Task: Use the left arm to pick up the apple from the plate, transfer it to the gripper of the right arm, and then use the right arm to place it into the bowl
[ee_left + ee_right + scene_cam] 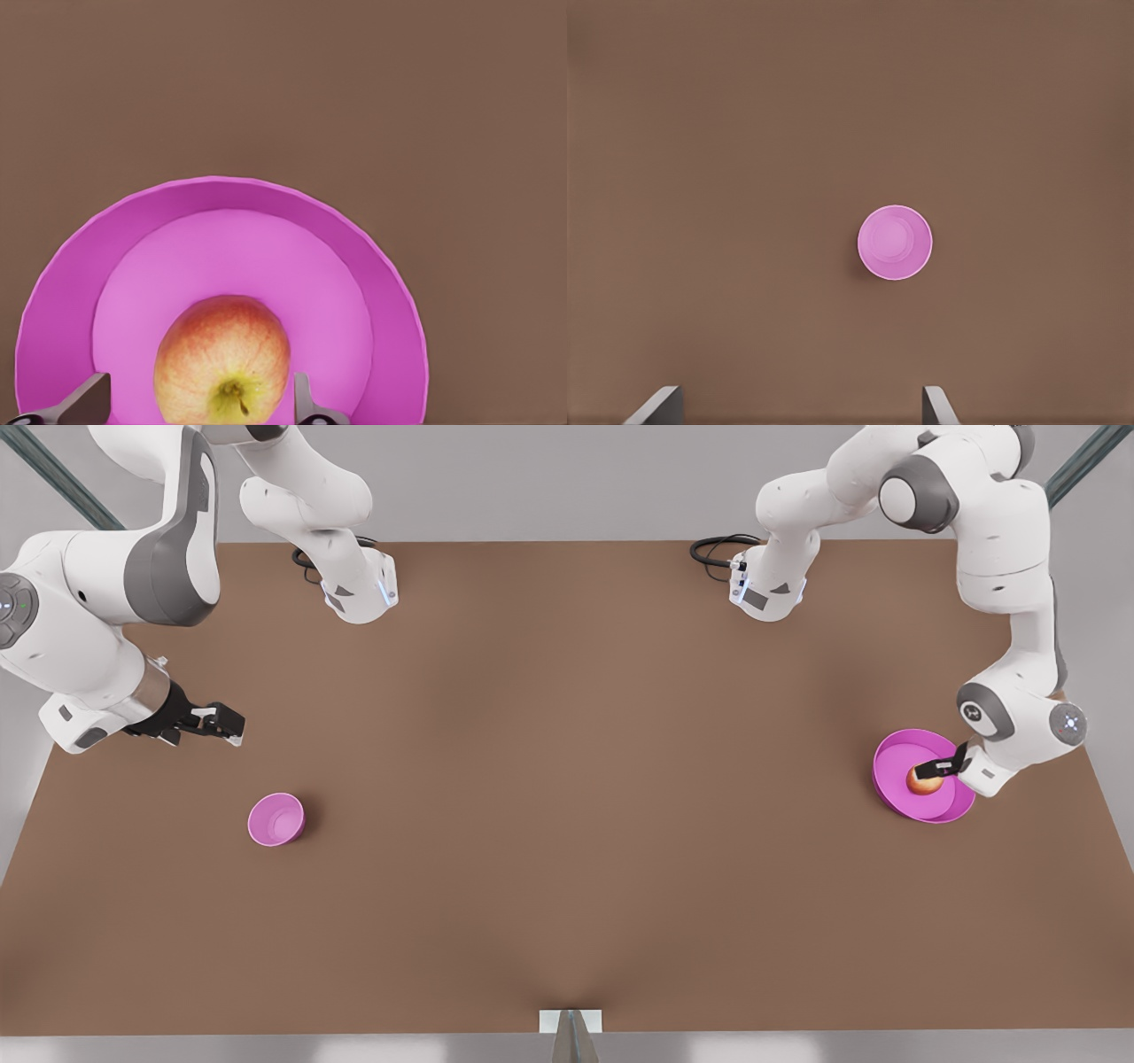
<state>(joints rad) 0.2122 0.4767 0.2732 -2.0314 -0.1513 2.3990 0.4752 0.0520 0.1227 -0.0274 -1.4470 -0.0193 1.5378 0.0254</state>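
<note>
- Your left claw [932, 769] sits over the plate [890, 755] at the front view's right, low down on the apple [921, 783].
- In the left wrist view the apple [222, 359] lies between the two fingertips [84, 405], stem end facing the camera, with magenta plate showing on either side of it. The fingers stand wide, straddling the fruit and not yet touching it as far as you can see.
- The apple rests on the plate's floor [239, 257], inside the raised rim and off-centre towards the claw.
- The relation that matters: the apple is dead ahead of the left claw and centred in the gap, so I judge the next move to be a straight close, with perhaps a little more descent first. The apple is round, so no long axis dictates the wrist angle.
- Your right claw [213, 722] waits at the front view's left, above the bench [567, 824] and well apart from the plate. Its fingertips [660, 403] stand wide and hold nothing.
- The bowl [275, 819] stands on the bench near the right claw, and the right wrist view shows the bowl [895, 243] ahead of it.
- The left arm is by far the nearer to the apple, and the right the nearer to the bowl.
</note>
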